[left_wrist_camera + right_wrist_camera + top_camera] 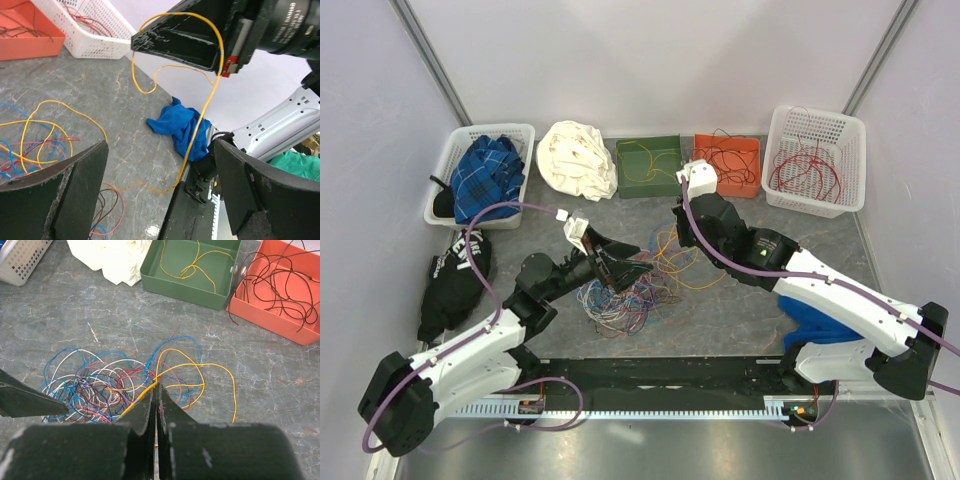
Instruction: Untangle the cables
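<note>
The cables (625, 292) lie in a loose tangle of blue, white, red and pink loops (95, 385) on the grey table between the arms. My right gripper (157, 386) is shut on a yellow cable (215, 365) and holds it lifted just right of the tangle (678, 210). In the left wrist view that yellow cable (218, 65) hangs in a long loop from the right gripper's tip down to the table's near edge. My left gripper (638, 260) hovers over the tangle with its jaws wide open (160, 187) and nothing between them.
Along the back stand a green tray (650, 192) with yellow cables, an orange tray (705, 150) with dark cables and a white basket (850, 125) with red cables. A white cloth (578, 160), a basket of plaid cloth (480, 175), a black cloth (455, 285) and a blue cloth (180, 125) lie around.
</note>
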You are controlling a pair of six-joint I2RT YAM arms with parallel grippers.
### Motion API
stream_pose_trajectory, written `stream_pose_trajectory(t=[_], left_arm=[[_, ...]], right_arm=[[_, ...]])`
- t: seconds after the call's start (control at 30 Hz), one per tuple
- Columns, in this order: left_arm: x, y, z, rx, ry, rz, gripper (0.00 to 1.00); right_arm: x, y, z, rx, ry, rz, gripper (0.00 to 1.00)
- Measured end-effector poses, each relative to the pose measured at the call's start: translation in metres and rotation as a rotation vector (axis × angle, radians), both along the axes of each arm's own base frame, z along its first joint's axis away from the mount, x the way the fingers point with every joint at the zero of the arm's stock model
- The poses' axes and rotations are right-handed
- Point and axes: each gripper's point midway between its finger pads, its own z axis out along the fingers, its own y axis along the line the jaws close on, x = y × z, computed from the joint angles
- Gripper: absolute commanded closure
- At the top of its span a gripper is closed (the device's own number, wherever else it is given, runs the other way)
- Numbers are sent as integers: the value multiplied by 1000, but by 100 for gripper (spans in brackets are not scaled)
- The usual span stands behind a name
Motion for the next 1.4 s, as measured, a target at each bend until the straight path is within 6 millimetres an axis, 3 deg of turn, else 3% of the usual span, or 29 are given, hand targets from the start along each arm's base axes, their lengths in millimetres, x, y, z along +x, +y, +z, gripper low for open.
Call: stream_pose_trajectory(t=[0.27,0.4,0.5,0.6,0.63,0.7,0.73,0.77,0.8,0.87,0.9,1.0,1.13,1.27,1.4], left_arm=[[-8,2,19,-53,-66,-15,5],[-5,-4,8,-33,-41,-27,8],[-1,-9,-9,0,6,-34,16],[1,-12,-17,16,35,-39,36],[0,-12,-18,15,39,-43,52],[-1,-13,-17,12,39,-52,72],[-1,-13,-16,10,43,-56,95],[-2,-14,-14,7,40,-61,98],[-2,-15,-10,4,36,-67,98],[0,-18,2,-2,30,-70,98],[3,-19,10,-5,27,-65,98],[16,-23,45,-11,19,-24,98],[46,-31,120,-22,-39,54,98],[82,-45,182,-19,-81,125,98],[121,-61,203,8,-95,174,98]], right_arm=[[0,1,-1,2,1,4,100],[-1,2,-1,6,2,10,100],[-1,3,0,9,3,14,100],[-3,2,3,16,-1,16,100],[-3,1,4,19,-2,16,100],[-4,0,7,26,-7,17,100],[-5,-1,8,31,-11,17,100],[-5,-2,10,36,-15,17,100],[-7,-4,12,41,-18,16,93],[-9,-8,14,49,-24,12,77],[-11,-10,14,54,-26,10,57],[-14,-19,13,60,-33,-1,31],[-20,-33,16,81,-47,-33,8],[-26,-53,31,125,-93,-74,5],[-34,-76,53,183,-153,-122,5]])
